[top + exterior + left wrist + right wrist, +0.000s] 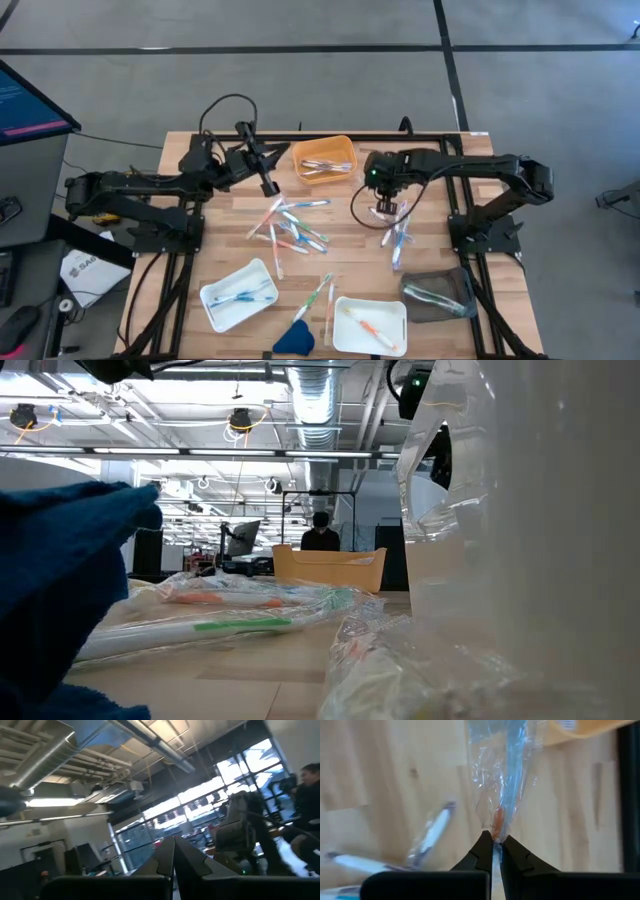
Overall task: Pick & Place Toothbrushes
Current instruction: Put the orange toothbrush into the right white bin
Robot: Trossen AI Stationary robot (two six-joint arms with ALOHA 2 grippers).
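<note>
Your right gripper [492, 840] is clamped on a clear-wrapped blue toothbrush [512, 765], lifted above the wooden table [380, 780]. Next you must choose its matching tray. Your left gripper [268, 184] waits, fingers together.

Table [225, 215] centre cluttered: toothbrushes [288, 228] scattered between the arms. Orange tray [323, 158] blocks the far edge, white trays [238, 295] the near edge. Left side holds a white tray.
</note>
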